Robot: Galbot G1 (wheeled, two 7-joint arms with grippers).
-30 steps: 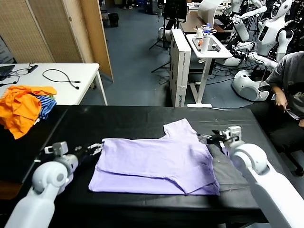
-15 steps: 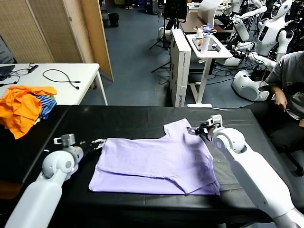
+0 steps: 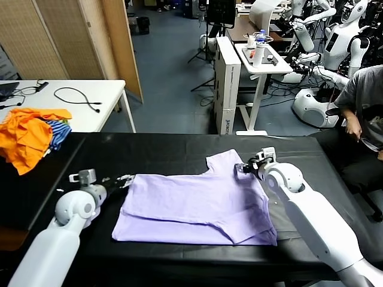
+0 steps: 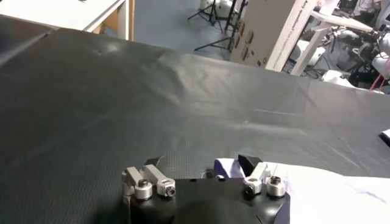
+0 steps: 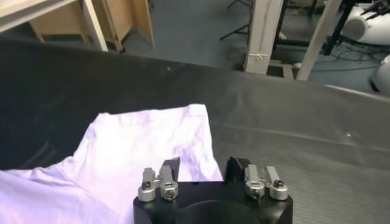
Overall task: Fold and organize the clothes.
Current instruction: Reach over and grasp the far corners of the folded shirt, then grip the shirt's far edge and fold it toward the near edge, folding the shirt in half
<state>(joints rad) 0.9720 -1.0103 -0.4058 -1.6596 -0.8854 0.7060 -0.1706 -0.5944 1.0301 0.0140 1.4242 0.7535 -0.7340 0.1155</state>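
The clothes, one pale lavender T-shirt (image 3: 191, 206), lie partly folded on the black table (image 3: 155, 152), with one sleeve (image 3: 226, 162) pointing to the far side. My left gripper (image 3: 122, 179) rests low at the shirt's left edge. In the left wrist view this gripper (image 4: 200, 163) is open, with a corner of the shirt (image 4: 226, 168) between the jaws. My right gripper (image 3: 242, 169) is at the sleeve's right edge. In the right wrist view that gripper (image 5: 205, 165) has its jaws apart astride the hem of the shirt (image 5: 140, 146).
A heap of orange and blue-striped garments (image 3: 27, 134) lies at the table's far left corner. Behind it is a white table with a cable (image 3: 78, 95). A seated person (image 3: 362, 101) is at the right, and a white cart (image 3: 257, 57) stands beyond.
My right gripper has moved left from beside the shirt onto the sleeve's edge. My left gripper has crept a little toward the shirt's left edge. The shirt lies as before.
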